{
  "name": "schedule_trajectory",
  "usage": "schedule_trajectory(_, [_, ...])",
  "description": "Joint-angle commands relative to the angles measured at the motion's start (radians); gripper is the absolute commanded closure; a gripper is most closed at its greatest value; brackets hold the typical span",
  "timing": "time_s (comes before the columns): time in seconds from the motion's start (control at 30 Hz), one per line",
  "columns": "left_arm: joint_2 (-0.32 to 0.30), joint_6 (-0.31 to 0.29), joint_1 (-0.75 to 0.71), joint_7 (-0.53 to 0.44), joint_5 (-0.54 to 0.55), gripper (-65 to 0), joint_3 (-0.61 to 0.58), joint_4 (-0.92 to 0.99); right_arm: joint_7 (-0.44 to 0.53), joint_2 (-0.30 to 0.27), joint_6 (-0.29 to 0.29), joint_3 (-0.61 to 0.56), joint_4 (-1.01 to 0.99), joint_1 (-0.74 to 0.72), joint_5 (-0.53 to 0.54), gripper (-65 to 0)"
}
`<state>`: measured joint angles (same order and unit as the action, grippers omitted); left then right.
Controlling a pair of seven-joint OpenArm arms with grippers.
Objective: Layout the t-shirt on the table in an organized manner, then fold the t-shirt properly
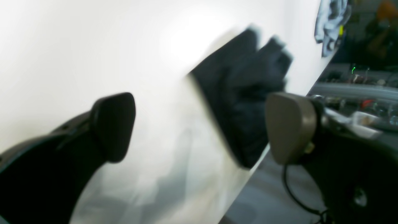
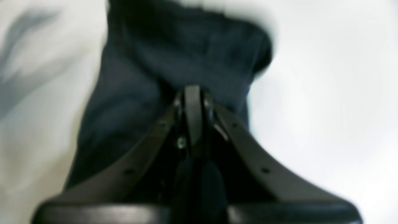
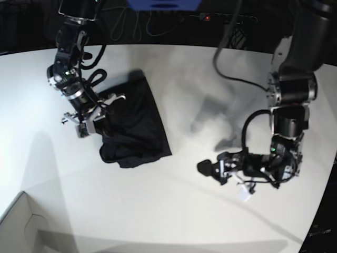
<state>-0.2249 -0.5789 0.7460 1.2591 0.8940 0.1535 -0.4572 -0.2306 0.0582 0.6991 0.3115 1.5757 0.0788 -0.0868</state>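
The t-shirt (image 3: pixel 134 124) lies bunched toward the counter's (image 3: pixel 174 211) far left edge, not yet spread. The right hand (image 3: pixel 97 118) is closed and empty above it. The left hand (image 3: pixel 218 168) hovers wide open and empty near the right edge. Folding hasn't begun, I'd judge.

I'm looking at a lab: my arms work over a bare white desk (image 3: pixel 174 211), cables (image 3: pixel 134 26) trailing behind, cluttered bench (image 1: pixel 357 84) beyond.
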Motion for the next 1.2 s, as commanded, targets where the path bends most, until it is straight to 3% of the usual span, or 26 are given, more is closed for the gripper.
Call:
schedule_trajectory(0.0, [-0.029, -0.003, 0.017, 0.02, 0.024, -65.0, 0.025, -0.042, 0.023, -0.002, -0.001, -0.001, 0.03, -0.012, 0.017, 0.0])
schedule_trajectory(0.17, [-0.098, -0.003, -0.159, 0.103, 0.021, -65.0, 0.122, -0.259, 0.023, -0.002, -0.001, -0.007, 0.045, -0.04, 0.015, 0.0])
schedule_trajectory(0.3, [-0.1, -0.003, -0.29, 0.129, 0.017, -65.0, 0.196, -0.414, 0.021, -0.007, -0.001, -0.058, -0.011, -0.076, 0.012, 0.0])
schedule_trajectory(0.53, [-0.1, -0.003, -0.435, 0.133, 0.021, -65.0, 0.275, -0.516, -0.008, -0.005, -0.001, -0.085, -0.162, -0.195, 0.011, 0.0])
schedule_trajectory(0.87, [-0.126, -0.003, -0.498, 0.137, 0.023, -65.0, 0.308, -0.582, -0.017, -0.001, -0.001, -0.292, -0.386, -0.365, 0.011, 0.0])
schedule_trajectory(0.97, [-0.141, -0.003, -0.5, 0.137, 0.023, -65.0, 0.308, -0.582, -0.016, 0.024, -0.001, -0.344, -0.426, -0.394, 0.011, 0.0])
schedule_trajectory(1.17, [-0.156, -0.003, -0.5, 0.137, 0.023, -65.0, 0.308, -0.582, -0.02, 0.055, -0.001, -0.361, -0.314, -0.385, 0.011, 0.0])
